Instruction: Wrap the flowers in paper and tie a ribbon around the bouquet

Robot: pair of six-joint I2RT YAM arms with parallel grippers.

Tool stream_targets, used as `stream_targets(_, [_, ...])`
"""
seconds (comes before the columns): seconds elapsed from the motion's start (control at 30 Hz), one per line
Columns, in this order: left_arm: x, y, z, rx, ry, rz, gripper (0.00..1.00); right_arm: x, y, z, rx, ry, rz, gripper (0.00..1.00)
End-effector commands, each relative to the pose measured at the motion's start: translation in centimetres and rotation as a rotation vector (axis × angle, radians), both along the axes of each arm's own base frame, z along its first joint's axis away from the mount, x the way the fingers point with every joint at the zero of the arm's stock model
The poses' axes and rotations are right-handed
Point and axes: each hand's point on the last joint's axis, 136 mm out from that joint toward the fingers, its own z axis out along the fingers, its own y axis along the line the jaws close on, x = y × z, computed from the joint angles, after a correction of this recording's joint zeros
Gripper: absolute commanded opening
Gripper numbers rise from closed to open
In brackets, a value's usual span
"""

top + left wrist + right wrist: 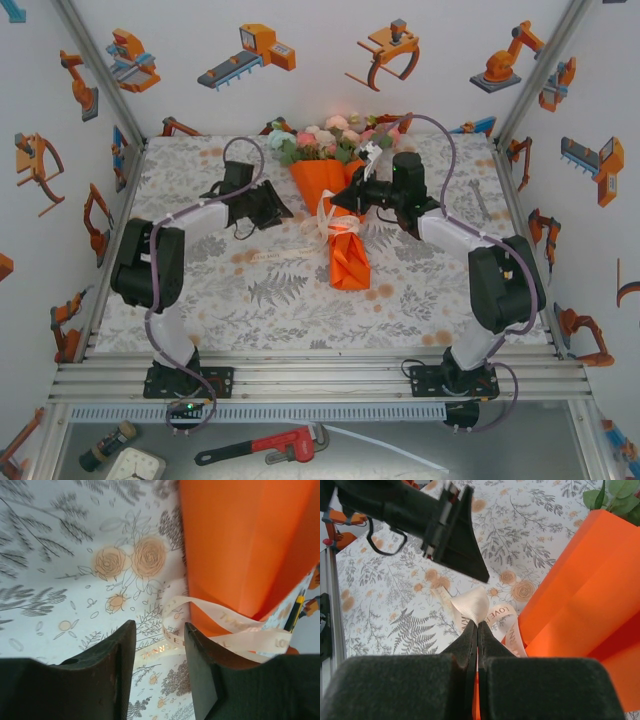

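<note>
The bouquet point(345, 235) lies in the middle of the floral cloth, a cone of orange paper point(322, 182) with its point toward me. Pink, peach and mint flowers point(330, 140) with green leaves spill out at the far end. A cream ribbon point(325, 225) with printed letters crosses the cone's middle. My right gripper point(478, 622) is shut on a fold of the ribbon point(472, 602), above the paper point(580, 595). My left gripper point(160, 630) stands open above the cloth, left of the cone; a ribbon loop point(235, 625) lies just beyond its fingertips, untouched.
A small metal tool point(480, 200) lies on the cloth at the right. Aluminium rails and printed walls close in the table. Below the near edge lie a red pipe wrench point(270, 447) and other tools. The left arm's gripper point(465, 555) hangs close in front of my right wrist.
</note>
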Motion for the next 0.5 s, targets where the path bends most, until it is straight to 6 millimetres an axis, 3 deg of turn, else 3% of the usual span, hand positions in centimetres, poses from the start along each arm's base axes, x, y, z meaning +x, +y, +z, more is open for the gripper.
stream_targets(0.0, [0.7,-2.0,0.9,-0.048,0.013,-0.016,0.47,0.0,-0.1,2.0,0.004,-0.053,-0.009,0.0])
stream_targets(0.2, [0.4,-4.7,-0.7,0.053,-0.012,-0.195,0.43,0.0,-0.2,1.9,-0.004,-0.042,-0.015,0.0])
stream_targets(0.33, [-0.8,-3.9,-3.0,0.117,0.075,-0.24,0.39,0.0,-0.5,2.1,-0.018,-0.045,-0.032,0.0])
stream_targets(0.47, [-1.1,-4.1,-3.3,0.125,0.07,-0.278,0.39,-0.1,-0.6,2.2,-0.024,-0.055,-0.041,0.0])
